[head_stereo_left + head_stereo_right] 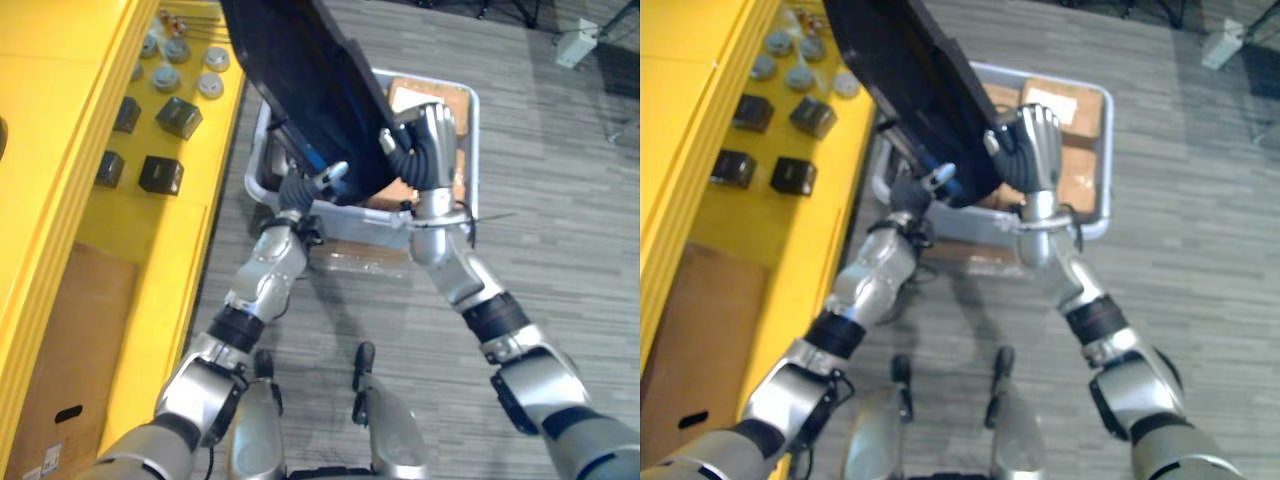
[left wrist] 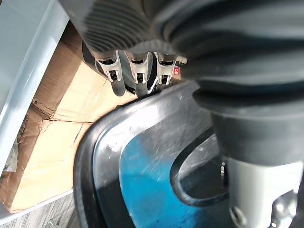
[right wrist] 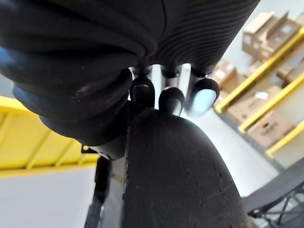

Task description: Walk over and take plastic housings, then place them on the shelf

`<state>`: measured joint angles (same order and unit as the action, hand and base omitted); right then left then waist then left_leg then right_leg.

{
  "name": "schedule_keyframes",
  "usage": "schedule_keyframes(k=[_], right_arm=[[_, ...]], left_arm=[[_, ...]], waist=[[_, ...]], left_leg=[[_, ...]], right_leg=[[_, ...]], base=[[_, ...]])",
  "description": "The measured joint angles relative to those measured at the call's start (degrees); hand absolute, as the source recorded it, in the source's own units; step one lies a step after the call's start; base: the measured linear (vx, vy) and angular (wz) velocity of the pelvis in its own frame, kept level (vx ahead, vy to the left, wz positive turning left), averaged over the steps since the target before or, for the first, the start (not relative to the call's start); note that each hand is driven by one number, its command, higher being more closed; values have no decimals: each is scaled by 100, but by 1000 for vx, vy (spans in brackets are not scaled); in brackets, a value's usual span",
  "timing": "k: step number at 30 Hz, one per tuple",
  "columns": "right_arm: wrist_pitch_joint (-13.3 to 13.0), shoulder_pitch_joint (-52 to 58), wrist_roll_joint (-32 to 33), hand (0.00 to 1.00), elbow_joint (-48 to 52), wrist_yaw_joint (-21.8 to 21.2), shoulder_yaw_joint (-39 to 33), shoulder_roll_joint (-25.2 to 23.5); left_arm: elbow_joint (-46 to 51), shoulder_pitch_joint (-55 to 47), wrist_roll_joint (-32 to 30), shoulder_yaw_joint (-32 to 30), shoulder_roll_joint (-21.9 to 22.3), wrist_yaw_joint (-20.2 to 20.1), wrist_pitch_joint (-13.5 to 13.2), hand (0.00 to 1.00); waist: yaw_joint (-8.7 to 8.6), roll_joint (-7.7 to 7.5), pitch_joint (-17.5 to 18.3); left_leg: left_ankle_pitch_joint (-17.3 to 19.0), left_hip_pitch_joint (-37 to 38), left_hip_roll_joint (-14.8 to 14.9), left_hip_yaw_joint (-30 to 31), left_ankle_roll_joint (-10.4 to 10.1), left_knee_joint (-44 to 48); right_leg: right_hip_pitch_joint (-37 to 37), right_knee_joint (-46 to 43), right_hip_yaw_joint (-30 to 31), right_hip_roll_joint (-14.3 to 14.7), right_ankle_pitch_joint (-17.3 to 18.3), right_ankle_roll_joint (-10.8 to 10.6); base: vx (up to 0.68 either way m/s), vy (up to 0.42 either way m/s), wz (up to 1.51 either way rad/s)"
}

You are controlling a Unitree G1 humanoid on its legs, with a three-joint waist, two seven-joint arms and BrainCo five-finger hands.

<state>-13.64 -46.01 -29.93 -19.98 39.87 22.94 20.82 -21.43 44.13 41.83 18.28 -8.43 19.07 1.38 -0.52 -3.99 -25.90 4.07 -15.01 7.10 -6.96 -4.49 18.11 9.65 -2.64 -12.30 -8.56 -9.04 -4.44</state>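
Got the black plastic housing (image 1: 300,70) gripped in just one hand: left robot hand (image 1: 296,190) still open at its lower edge, right robot hand (image 1: 430,150) curled over its side. It's big and tilted, so swinging it toward the yellow shelf (image 1: 60,120) left of my hands could clip the edge and twist it loose.

You'll find the large black plastic housing (image 1: 300,80) glossy on its inner face, with a blue sheen, and matt and finely grained on its outer face. The pale grey plastic bin (image 1: 474,125) is smooth. The brown cardboard (image 2: 52,128) inside it is matt and creased. The yellow shelf (image 1: 60,150) looks like smooth painted metal. The right hand (image 1: 432,140) wears a matt ribbed rubbery cover.
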Motion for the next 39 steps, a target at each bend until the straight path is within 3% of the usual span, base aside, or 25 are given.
schedule_keyframes(k=[3,5,6,7,13,16,20,25,28,32,33,39], right_arm=[[-35,220,35,100,368,-123,40,-65],[-53,345,164,100,509,-139,34,-87],[-53,466,291,100,621,-146,10,-125],[-53,579,401,100,681,-151,4,-183],[-53,1141,636,100,848,-173,-27,-435],[-53,1350,726,100,901,-204,-28,-507],[-57,1516,720,100,1170,-216,-12,-565],[-137,1670,652,100,1289,-169,9,-678],[-173,1728,642,100,1293,-121,10,-679],[-246,1832,644,100,1323,-100,5,-674],[-263,1854,644,0,1324,-100,2,-665],[-435,1876,671,0,1529,-130,9,-616]], left_arm=[[-65,-3,-10,2,6,134,-31,0],[-66,-9,-1,9,18,266,-180,0],[-65,-18,46,9,42,371,-384,0],[-65,-30,87,3,81,510,-615,100],[-52,-189,281,-205,369,807,-1688,100],[20,-215,310,-248,449,894,-2071,100],[338,-359,322,-312,450,934,-2286,100],[390,-451,295,-365,438,894,-2379,100],[391,-485,244,-369,430,799,-2383,100],[402,-511,188,-373,384,594,-2291,100],[402,-511,120,-372,356,523,-2240,100],[527,-512,9,-363,158,200,-2199,100]], waist=[[0,0,0],[0,0,0],[2,0,0],[3,0,0],[-1,-3,1],[-9,-4,2],[-22,-25,14],[-31,-179,101],[-29,-273,159],[-43,-280,164],[-51,-280,164],[-96,-280,164]], left_leg=[[2,5,2,4,-1,12],[4,20,2,3,-1,15],[5,36,3,-1,-2,12],[7,52,4,-13,-3,7],[32,98,54,-121,-28,-13],[51,106,84,-137,-43,-10],[56,118,101,-149,-50,-26],[61,236,104,-174,-57,-90],[55,258,95,-183,-62,-165],[51,295,77,-208,-64,-183],[50,299,73,-215,-64,-180],[49,305,36,-219,-62,-193]], right_leg=[[-31,33,-1,5,-12,-4],[-61,54,-2,6,-17,-6],[-77,63,0,6,-18,-6],[-84,64,11,7,-18,-6],[-82,123,118,55,-26,1],[-82,127,126,83,-40,-1],[-83,137,133,99,-41,0],[-174,188,151,106,-40,0],[-174,216,156,104,-40,1],[-180,219,168,87,-40,1],[-180,219,172,83,-40,1],[-179,226,175,49,-40,0]], base=[[0,0,0],[0,0,0],[0,0,0],[-8,18,-4],[-2,12,-9],[4,5,-5],[1,3,-1],[0,2,-1],[0,0,0],[1,4,-1],[0,0,0],[0,0,0]])
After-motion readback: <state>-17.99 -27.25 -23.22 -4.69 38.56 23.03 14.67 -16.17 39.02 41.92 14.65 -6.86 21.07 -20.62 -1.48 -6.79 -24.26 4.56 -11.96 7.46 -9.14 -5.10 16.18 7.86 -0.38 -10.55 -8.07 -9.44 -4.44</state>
